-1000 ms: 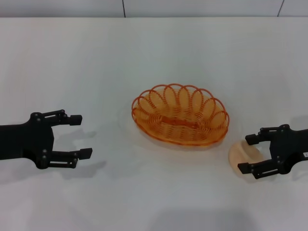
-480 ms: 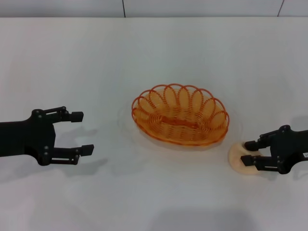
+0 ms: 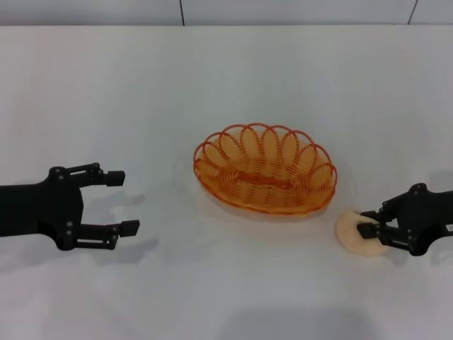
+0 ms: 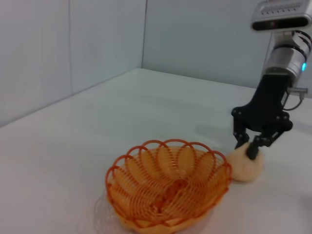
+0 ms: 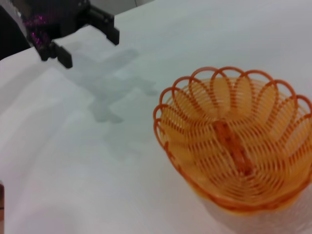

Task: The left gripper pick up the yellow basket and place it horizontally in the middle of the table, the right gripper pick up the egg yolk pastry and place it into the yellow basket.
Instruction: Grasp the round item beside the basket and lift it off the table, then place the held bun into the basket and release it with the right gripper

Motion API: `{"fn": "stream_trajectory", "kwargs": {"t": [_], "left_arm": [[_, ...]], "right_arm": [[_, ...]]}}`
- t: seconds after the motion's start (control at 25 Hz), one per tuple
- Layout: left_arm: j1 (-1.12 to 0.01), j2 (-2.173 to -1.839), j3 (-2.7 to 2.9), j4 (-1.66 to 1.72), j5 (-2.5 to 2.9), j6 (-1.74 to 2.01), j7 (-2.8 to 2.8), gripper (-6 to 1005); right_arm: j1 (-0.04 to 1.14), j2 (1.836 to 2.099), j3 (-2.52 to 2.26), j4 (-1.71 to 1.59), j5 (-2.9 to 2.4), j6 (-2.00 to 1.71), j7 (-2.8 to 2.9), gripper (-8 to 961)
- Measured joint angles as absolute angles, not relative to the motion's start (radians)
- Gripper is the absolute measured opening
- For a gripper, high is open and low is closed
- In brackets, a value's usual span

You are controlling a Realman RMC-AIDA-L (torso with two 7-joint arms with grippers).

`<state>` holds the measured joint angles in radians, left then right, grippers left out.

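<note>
In the head view, the nearest things are the two grippers, low in the frame on both sides. The left gripper [image 3: 117, 202] is at the lower left of the frame, above the table [image 3: 226, 85], and its two black fingers are spread wide with nothing between them. It is well apart from the yellow basket [image 3: 265, 170]. At the lower right of the frame, the right gripper [image 3: 367, 222] has its fingers closed around the egg yolk pastry [image 3: 354, 234], one finger on the far side of the bun and one on the near side. The pastry is a pale round piece and it seems to lie on the table surface, just beside the right end of the basket but not in it; I cannot tell if the two touch. The left wrist view shows this also: the right gripper [image 4: 249, 150] comes down from above, its fingertips close on the pastry [image 4: 245, 165], and the pastry is close to the rim of the basket [image 4: 168, 187]. Farther from the robot, near the middle of the head view, the basket stands upright on the table with its long side across the frame, and it is empty. In the right wrist view the basket [image 5: 234, 141] fills the right part, and the left gripper [image 5: 85, 36] shows in the upper left corner, open, with its shadow on the white table [image 5: 73, 170].
</note>
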<state>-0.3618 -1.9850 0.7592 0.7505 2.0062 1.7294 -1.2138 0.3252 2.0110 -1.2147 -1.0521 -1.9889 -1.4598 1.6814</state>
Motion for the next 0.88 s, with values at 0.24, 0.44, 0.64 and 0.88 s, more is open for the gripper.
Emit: {"fn": "stream_trajectory", "kwargs": {"t": [0.24, 0.44, 0.64, 0.88], "left_arm": [[-0.356, -1.989, 0.761, 0.747, 2.013, 1.746, -1.209, 874], [-0.356, -1.996, 0.761, 0.748, 2.020, 1.746, -1.209, 874], [-0.363, -1.996, 0.761, 0.749, 2.030, 1.752, -1.209, 874], [-0.366, -1.996, 0.761, 0.748, 2.033, 1.751, -1.208, 874]], "right_arm": [[0.326, 2.009, -1.161, -1.066, -1.962, -1.486, 1.659, 158], [0.328, 2.008, -1.097, -1.089, -1.888, -1.554, 1.610, 124], [0.348, 2.009, -1.081, -1.100, -1.788, -1.583, 1.587, 70], [0.395, 2.012, -1.138, -1.029, -1.626, -1.558, 1.529, 47]]}}
